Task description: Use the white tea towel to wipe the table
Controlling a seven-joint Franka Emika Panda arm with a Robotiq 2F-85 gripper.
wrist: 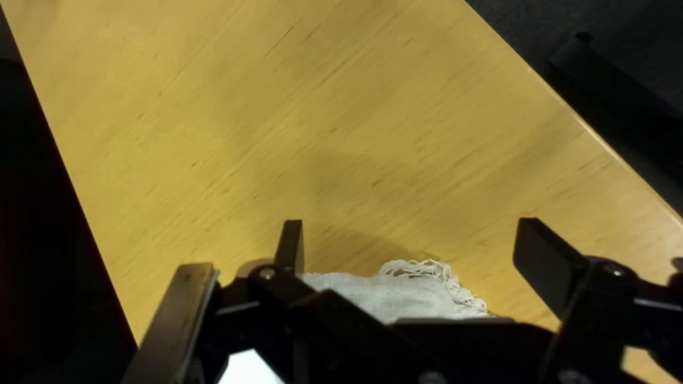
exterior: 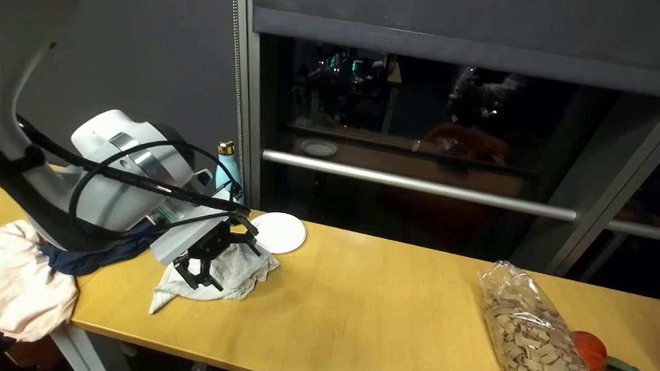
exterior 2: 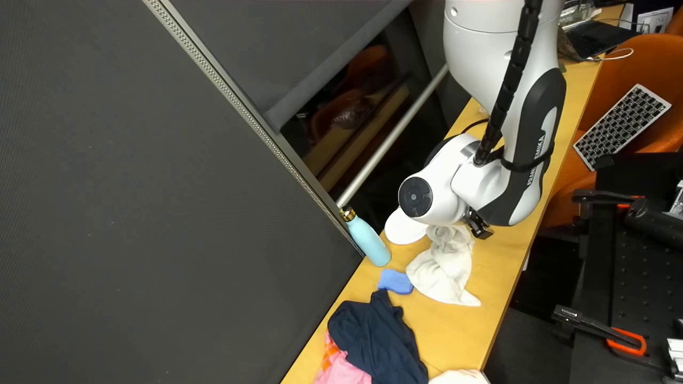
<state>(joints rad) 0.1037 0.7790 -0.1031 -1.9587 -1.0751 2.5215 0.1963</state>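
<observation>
white tea towel (exterior 2: 443, 271) unheld, wiping judged yet to be done

the jaws of the end effector (exterior: 239, 270) are spread wide, and nothing is seen to be clasped. in the wrist view the towel's frayed edge is framed between them; whether it is touched cannot be told. partly under the end effector, the towel is crumpled on the worktop (exterior: 367, 305). just beside it a white plate (exterior: 280, 232) is placed, with a pale blue bottle (exterior 2: 368, 241) nearby. well apart, a clear bag of beige strips (exterior: 526, 332) is seen. the task is judged barely begun: a grasp and the wiping strokes are left to be made, though a finished wipe with the towel let go cannot be ruled out.
</observation>
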